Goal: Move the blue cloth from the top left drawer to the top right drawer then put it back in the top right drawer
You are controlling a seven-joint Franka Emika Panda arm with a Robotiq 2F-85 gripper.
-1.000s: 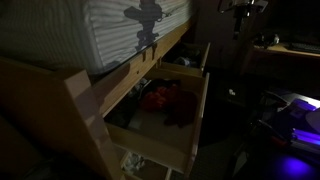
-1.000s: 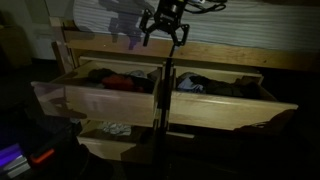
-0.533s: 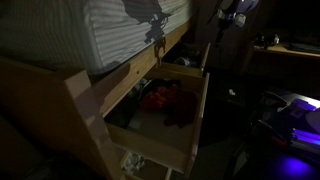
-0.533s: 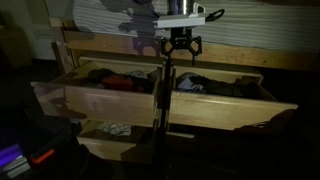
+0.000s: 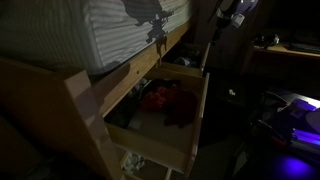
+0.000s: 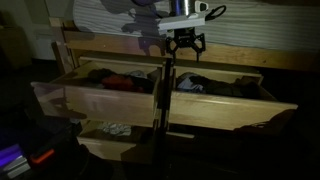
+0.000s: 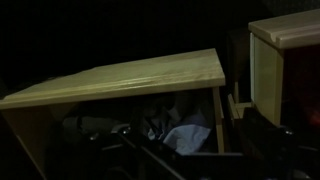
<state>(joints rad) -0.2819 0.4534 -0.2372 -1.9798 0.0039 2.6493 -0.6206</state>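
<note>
Pale, smooth wood fronts the open drawer (image 6: 230, 108) directly below the gripper (image 6: 186, 47). Just behind that front, under the spread, empty jaws, the blue cloth (image 7: 186, 135) lies soft and crumpled. I judge this the reach-in step: next, a straight descent to pinch a raised fold, the ribbed white mattress (image 6: 105, 18) staying well behind.

You have a ribbed white mattress (image 6: 260, 25) across the top in an exterior view. Directly below the mattress: red garment (image 6: 118, 81) among dark clothes. Further below: lower drawer (image 6: 100, 148) open, pale cloth (image 6: 115, 128) inside. Purple glow (image 5: 295, 165) sits low, well apart from the mattress.
</note>
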